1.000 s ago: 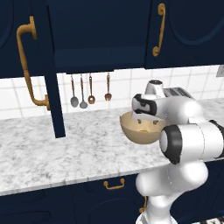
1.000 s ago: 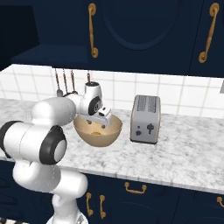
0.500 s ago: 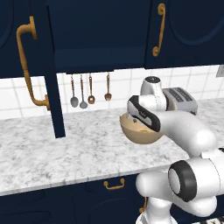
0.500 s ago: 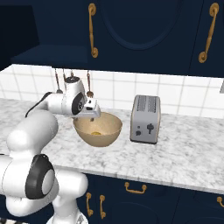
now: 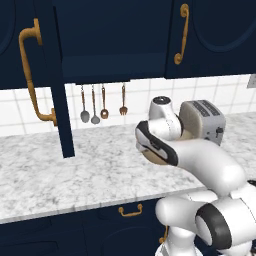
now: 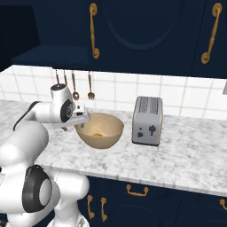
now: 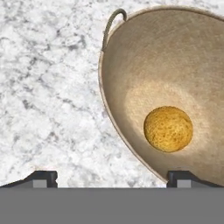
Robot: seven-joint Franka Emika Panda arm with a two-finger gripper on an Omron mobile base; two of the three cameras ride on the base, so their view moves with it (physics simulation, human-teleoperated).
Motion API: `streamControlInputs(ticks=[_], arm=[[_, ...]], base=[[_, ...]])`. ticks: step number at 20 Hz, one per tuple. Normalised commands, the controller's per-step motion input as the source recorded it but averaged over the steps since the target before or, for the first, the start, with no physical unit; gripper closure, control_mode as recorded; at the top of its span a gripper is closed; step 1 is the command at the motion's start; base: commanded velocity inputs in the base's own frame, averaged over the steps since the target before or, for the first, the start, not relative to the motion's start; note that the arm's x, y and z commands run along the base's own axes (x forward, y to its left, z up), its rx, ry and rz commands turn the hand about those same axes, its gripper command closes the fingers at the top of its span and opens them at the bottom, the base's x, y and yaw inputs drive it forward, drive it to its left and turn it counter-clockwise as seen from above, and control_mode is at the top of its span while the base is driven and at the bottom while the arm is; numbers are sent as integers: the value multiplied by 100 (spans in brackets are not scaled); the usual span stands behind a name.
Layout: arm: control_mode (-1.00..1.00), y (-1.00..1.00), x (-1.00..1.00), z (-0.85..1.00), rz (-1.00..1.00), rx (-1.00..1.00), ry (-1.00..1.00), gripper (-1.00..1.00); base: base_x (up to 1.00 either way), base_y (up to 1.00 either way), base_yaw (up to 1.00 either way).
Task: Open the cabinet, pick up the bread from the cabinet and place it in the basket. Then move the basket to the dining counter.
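A rendered home kitchen: dark navy wall cabinets [image 6: 146,31] with arched panels and long curved brass handles [image 6: 93,31] hang above a white tiled backsplash [image 6: 186,95], 1 cabinet door [image 5: 47,75] standing open at the left. A grey-veined marble worktop [image 6: 186,155] runs the width of the room over navy drawers with small brass pulls [image 6: 136,191]. At the worktop's back edge stands a silver 2-slot toaster [image 6: 147,120], and 4 utensils, among them spoons and a fork [image 5: 123,100], hang from the wall beneath the cabinets.

end effector [image 7: 111,177] wide open, arm bent
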Motion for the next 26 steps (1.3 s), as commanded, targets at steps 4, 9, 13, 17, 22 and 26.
streamControlInputs(ticks=[4, 9, 13, 17, 22, 26], arm=[[-100, 0, 35, -23, 4, -1, 2, -100], [-100, 0, 19, -28, 2, -1, 1, -100], [-100, 0, 11, -31, 1, -4, 1, -100], [-100, 0, 29, -33, 0, -5, 1, -100], [-100, 0, 29, -30, 0, -3, 2, -100], [-100, 0, 2, -12, 2, 0, 0, -100]], base=[[0, 0, 0], [0, 0, 0], [0, 0, 0], [0, 0, 0], [0, 0, 0], [0, 0, 0]])
